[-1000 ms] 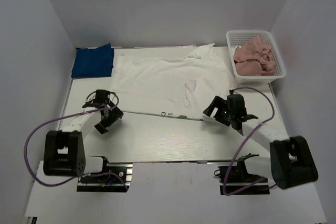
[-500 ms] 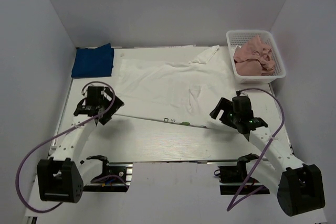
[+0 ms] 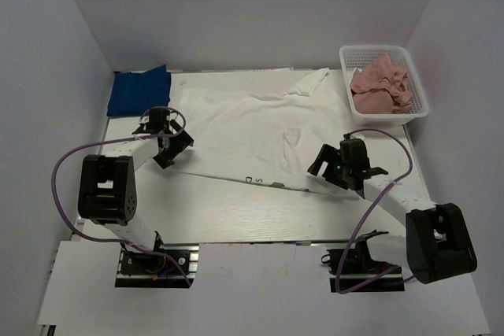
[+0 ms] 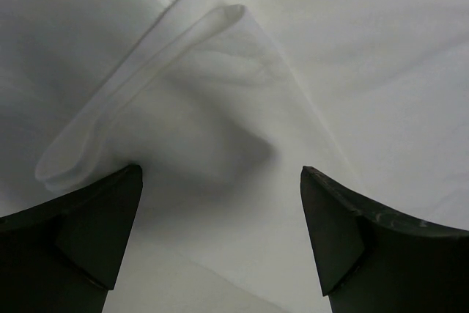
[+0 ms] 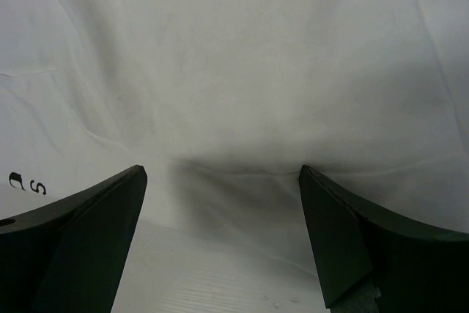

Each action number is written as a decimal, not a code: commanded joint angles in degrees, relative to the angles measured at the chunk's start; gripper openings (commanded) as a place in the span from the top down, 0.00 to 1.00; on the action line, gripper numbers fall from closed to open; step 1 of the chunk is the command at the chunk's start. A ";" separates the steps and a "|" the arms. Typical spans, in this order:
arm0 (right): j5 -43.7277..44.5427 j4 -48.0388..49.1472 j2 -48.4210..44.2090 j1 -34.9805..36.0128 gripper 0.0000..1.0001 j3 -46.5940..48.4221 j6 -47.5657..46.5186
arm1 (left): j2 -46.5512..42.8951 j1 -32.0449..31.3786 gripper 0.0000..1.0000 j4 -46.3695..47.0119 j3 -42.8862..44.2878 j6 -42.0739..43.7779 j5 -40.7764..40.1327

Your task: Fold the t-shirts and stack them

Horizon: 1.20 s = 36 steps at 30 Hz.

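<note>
The white t-shirt (image 3: pixel 244 120) is lying spread across the middle of the table (image 3: pixel 236 218), its near edge doubled over so that black lettering (image 3: pixel 250 180) is showing along the fold. The blue t-shirt (image 3: pixel 140 92) is sitting folded at the far left corner. The pink t-shirt (image 3: pixel 380 88) is lying crumpled inside the mesh basket (image 3: pixel 389 118) at the far right.

The left gripper (image 3: pixel 168 151) is hovering over the left end of the white shirt with its jaws apart, a rolled, layered corner of cloth (image 4: pixel 139 89) lying between them. The right gripper (image 3: pixel 337 169) is sitting over the right end of the near edge, jaws likewise apart and clamping nothing.

The fabric is reading as thin, matte, soft knit, creasing readily and likely to be light and limp, sagging wherever unsupported. Taking hold at the doubled edge near each end, pinching all layers together, is likely giving the firmest purchase; a single-layer pinch risks the fold sliding open
</note>
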 commanded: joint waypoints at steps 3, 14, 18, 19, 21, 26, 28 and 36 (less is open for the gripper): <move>-1.60 -0.28 -3.33 0.21 0.10 -3.77 1.73 | -4.49 0.23 0.00 -5.52 -9.55 -0.86 -6.99; -0.37 -12.94 -16.86 1.26 0.10 -6.60 2.35 | -27.95 -0.29 0.00 -19.50 -25.40 -8.69 -5.33; 0.15 -14.80 -20.37 2.14 0.10 -1.59 1.30 | -31.75 -0.29 0.00 -19.50 -19.52 -7.55 -5.22; 0.50 -14.10 -20.99 2.23 0.10 -0.01 1.12 | -31.75 -0.29 0.00 -19.50 -16.11 -6.85 -6.27; 2.86 -11.64 -20.65 2.40 0.10 1.93 0.16 | -29.65 0.23 0.00 -18.89 -12.40 -5.80 -7.43; 6.57 -3.92 -12.86 2.23 0.10 8.61 -0.20 | -20.87 0.76 0.00 -14.32 0.08 -2.54 -9.69; 6.40 -2.15 -10.64 2.05 0.10 11.86 -0.29 | -17.00 0.76 0.00 -13.79 5.68 -1.83 -12.07; 5.95 0.41 6.66 2.14 0.10 22.85 -1.69 | 8.83 1.29 0.00 -14.93 29.52 3.08 -18.24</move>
